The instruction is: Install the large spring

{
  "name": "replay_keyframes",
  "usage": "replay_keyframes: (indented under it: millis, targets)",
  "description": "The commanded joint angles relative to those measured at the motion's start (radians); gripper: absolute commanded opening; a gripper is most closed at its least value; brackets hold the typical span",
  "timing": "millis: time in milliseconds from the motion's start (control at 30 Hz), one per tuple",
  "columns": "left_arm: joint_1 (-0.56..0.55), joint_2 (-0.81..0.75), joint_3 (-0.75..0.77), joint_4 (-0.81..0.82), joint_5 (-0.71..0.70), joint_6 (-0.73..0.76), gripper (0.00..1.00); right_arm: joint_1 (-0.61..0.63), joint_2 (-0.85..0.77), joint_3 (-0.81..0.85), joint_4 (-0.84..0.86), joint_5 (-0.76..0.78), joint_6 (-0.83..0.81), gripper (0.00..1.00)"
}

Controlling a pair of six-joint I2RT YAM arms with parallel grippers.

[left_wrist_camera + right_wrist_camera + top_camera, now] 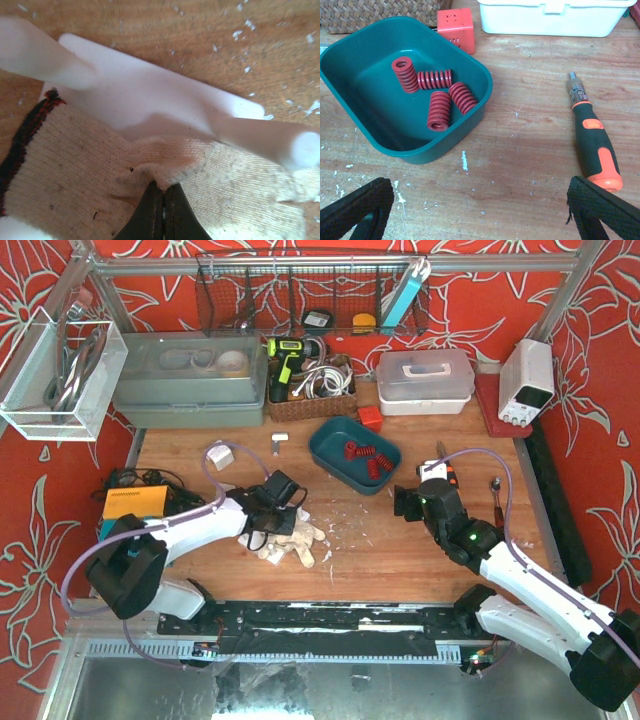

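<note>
Right wrist: 4 red coil springs in teal tray

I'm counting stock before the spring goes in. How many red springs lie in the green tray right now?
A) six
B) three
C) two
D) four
D: the right wrist view shows four red springs lying inside the green tray, two near its middle and two further back.
</note>
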State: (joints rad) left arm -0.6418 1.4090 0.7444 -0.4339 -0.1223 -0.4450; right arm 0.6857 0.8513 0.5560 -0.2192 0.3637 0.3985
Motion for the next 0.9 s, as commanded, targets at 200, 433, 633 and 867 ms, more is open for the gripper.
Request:
replay_keyframes:
  millis: [200,433,633,867]
  targets:
    - [-0.004,-0.226,0.074,-0.078,-0.052,-0.017,0.00,0.006,-0.009,-0.012,0.004,0.019,-0.006,0.95]
    - [-0.003,-0.451,0.141,0.017,-0.087,-0.025,0.00,0.011,-0.002,-0.006,0.001,0.018,-0.004,0.95]
    - [0.008,-0.439,0.187,0.183,-0.334,0.030,0.00,0.014,-0.007,-0.005,0.000,0.015,-0.006,0.95]
    - [0.130,-0.274,0.151,0.430,-0.400,0.092,0.00,0.014,-0.005,-0.005,0.002,0.010,-0.004,0.96]
